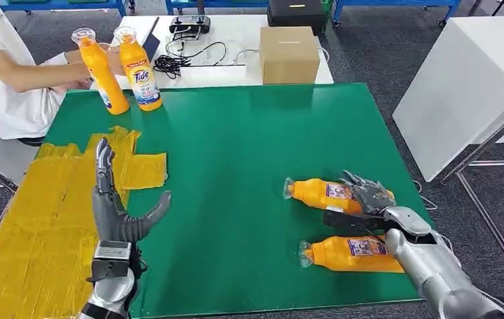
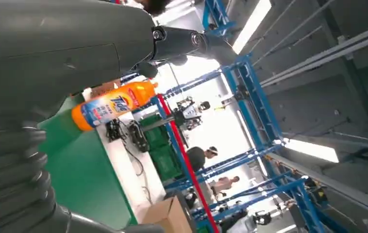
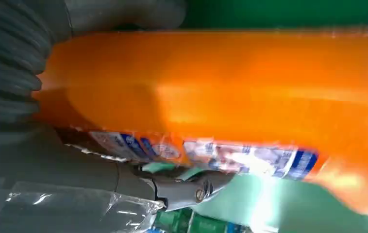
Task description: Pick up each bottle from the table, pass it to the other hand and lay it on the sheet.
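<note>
Two orange bottles lie on their sides on the right of the green table (image 1: 236, 166). My right hand (image 1: 368, 194) wraps its fingers over the farther one (image 1: 319, 193). Up close, that bottle (image 3: 221, 87) sits between the thumb and fingers of the right hand (image 3: 12, 82). The nearer bottle (image 1: 352, 254) lies free beside my right forearm. My left hand (image 1: 113, 206) stands upright and open at the edge of the yellow sheet (image 1: 43, 226), holding nothing. At the back left stand two more bottles (image 1: 141, 70), and a person's arms are behind them (image 1: 103, 73).
A person in white (image 1: 3, 73) sits at the back left corner. Behind the green table, a cardboard box (image 1: 289, 54) and cables lie on a white table. A white cabinet (image 1: 462, 86) stands to the right. The left wrist view catches one standing bottle (image 2: 111, 104).
</note>
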`<state>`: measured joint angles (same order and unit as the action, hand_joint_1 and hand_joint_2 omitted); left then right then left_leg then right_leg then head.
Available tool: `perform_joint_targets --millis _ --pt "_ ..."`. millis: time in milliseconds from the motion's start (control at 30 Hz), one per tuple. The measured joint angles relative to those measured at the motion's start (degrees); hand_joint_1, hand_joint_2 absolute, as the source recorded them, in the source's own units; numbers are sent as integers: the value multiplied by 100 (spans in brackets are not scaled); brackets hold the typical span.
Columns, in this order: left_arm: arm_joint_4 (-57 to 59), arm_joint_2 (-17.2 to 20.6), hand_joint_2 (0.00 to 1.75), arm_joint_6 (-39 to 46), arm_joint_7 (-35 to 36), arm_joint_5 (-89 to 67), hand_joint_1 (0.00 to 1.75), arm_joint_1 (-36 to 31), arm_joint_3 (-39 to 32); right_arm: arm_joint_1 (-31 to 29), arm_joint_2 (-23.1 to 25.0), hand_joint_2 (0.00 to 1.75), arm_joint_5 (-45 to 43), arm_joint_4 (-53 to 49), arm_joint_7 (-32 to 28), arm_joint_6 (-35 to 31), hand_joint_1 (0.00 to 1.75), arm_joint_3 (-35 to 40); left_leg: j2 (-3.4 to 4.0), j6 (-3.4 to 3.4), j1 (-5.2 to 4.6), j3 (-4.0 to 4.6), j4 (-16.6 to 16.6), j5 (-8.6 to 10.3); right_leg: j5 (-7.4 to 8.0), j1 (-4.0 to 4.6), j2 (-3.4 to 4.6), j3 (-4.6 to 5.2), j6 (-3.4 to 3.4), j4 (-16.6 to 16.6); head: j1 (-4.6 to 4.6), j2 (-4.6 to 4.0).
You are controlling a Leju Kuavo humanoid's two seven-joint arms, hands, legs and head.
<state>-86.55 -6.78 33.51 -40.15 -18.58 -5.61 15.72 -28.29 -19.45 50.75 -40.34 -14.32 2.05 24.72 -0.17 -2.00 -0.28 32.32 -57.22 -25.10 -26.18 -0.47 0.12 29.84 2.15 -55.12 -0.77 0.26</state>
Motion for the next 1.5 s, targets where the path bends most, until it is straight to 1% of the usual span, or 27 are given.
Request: perform_joint_targets --millis 67,133,167,200,233,367,633,733,800,900,1033,1133,1200,1267,1400,1500 --pt "50 0 175 11 -2 35 0 -25 35 -88 33 175 2 170 -42 -29 175 52 0 -2 0 -8 1 -2 -1 1 0 -7 0 1 0 0" --pt "96 -2 175 33 -2 44 0 -42 44 -145 96 175 4 284 -41 -191 175 76 -1 -3 0 -8 1 -2 0 0 1 -11 0 1 2 0" --pt "118 -4 175 42 0 39 0 -43 48 -151 140 175 2 327 -13 -314 175 81 -1 -3 0 -8 1 -1 2 0 1 -24 0 1 0 0" --pt "133 -11 175 39 0 30 0 -42 48 -163 171 175 2 354 26 -420 175 81 0 -3 0 -7 1 1 6 0 2 -68 -1 1 2 0" --pt "144 -18 175 31 0 0 0 -41 46 -170 214 175 2 367 79 -523 175 81 1 -4 0 -7 0 6 16 1 3 -67 -14 0 0 0" --pt "151 -85 175 -68 0 -138 0 -28 24 -181 393 175 61 371 308 -866 175 68 2 -3 -1 -4 0 10 17 0 5 -64 -11 0 2 0" --pt "151 -146 175 -111 0 -188 0 14 -2 -204 573 175 114 371 380 -1012 175 41 -3 -3 1 6 0 9 15 4 2 -60 -11 -2 2 0" --pt "146 -188 175 -160 2 -269 0 49 -40 -163 737 175 105 323 520 -1583 175 -88 -4 -3 1 20 0 10 15 4 2 -50 -11 -4 0 0" --pt "107 -218 175 -238 46 -343 0 103 -57 28 923 175 -200 14 453 -2107 175 -349 -7 0 1 36 0 14 15 4 -2 -34 -11 -6 0 0" --pt "76 -258 175 -480 175 -470 0 160 -39 464 1354 175 -909 -1058 123 -2723 175 -928 -9 1 3 48 -1 14 14 5 -4 -17 -12 -7 0 0" --pt "83 -282 175 -770 508 -669 0 154 85 992 1860 175 -2014 -2432 -440 -2914 175 -1561 -50 3 7 77 -1 15 7 7 -38 4 -16 -7 2 0" --pt "161 -282 175 -1234 884 -574 0 81 205 1330 2180 175 -2832 -3151 -879 -2854 175 -1981 -43 3 6 91 0 15 7 6 -36 17 -16 -7 0 0" --pt "216 -280 175 -1677 1070 -312 0 20 264 1513 2340 175 -3336 -3527 -1119 -2617 175 -2207 -38 3 3 96 0 15 7 3 -34 22 -16 -7 2 0" --pt "256 -280 175 -2184 1191 60 0 -24 297 1611 2480 175 -3693 -3714 -1182 -2255 175 -2349 -34 2 1 98 0 15 8 2 -31 26 -16 -7 2 0" --pt "321 -275 175 -2938 1307 744 0 -135 317 1651 2710 175 -4083 -3755 -1305 -1457 175 -2442 -32 2 2 98 -1 15 9 3 -31 26 -16 -7 2 0" --pt "360 -271 175 -3088 1338 905 0 -225 317 1650 2867 175 -4096 -3697 -1390 -1294 175 -2439 -37 4 3 97 -1 16 9 5 -32 26 -16 -7 4 0"
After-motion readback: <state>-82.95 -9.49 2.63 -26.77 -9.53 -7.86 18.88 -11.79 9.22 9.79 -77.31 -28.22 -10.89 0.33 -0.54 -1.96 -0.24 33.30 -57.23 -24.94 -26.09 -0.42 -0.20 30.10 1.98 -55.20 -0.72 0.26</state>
